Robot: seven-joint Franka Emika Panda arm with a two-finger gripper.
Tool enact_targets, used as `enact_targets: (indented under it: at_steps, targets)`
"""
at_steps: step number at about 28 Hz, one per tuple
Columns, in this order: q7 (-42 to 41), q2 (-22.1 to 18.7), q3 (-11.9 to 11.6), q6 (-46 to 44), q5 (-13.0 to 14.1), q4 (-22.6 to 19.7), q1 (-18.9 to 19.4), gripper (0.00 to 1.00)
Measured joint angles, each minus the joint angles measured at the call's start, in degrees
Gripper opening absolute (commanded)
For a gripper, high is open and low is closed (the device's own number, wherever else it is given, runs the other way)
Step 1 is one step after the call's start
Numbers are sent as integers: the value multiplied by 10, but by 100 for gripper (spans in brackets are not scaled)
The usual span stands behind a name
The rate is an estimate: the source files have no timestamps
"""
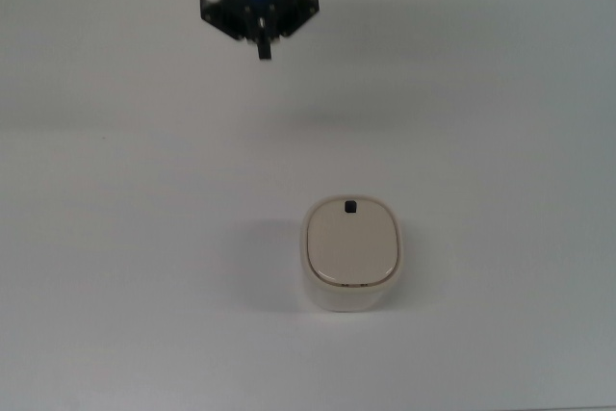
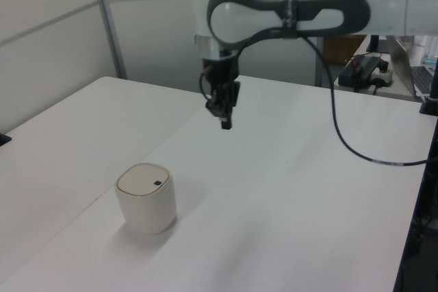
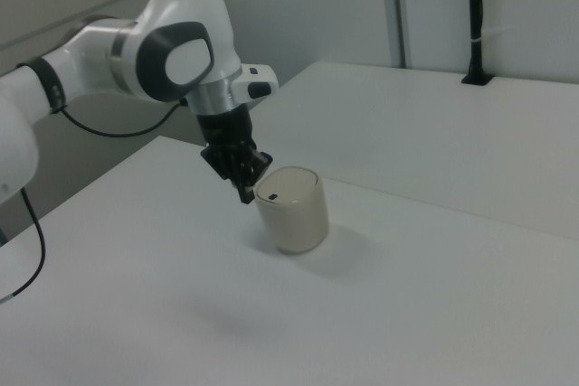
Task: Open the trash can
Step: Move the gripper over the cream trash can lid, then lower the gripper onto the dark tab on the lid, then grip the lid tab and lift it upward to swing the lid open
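Observation:
The trash can [image 1: 351, 257] is a small cream-white rounded bin standing on the white table, also seen in the left view [image 2: 145, 198] and the right view [image 3: 291, 209]. Its flat beige lid [image 1: 351, 243] lies flat and closed, with a small black square tab [image 1: 350, 206] near the far edge in the top view. My gripper [image 1: 263, 50] hangs in the air well above the table, its black fingers pressed together with nothing between them. It is apart from the bin, up and to the left of it in the top view, and appears too in the left view [image 2: 224, 122] and the right view [image 3: 245, 194].
The white table [image 1: 115, 238] spreads all round the bin. A second white table [image 2: 61, 141] adjoins it at the left view's left. A black cable [image 2: 342, 141] trails from the arm. Desks with equipment stand at the left view's far right.

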Motion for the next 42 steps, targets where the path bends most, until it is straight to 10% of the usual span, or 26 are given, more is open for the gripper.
enact_targets:
  at_steps: [42]
  targets:
    - [42,170,2,330,7,11,78,0]
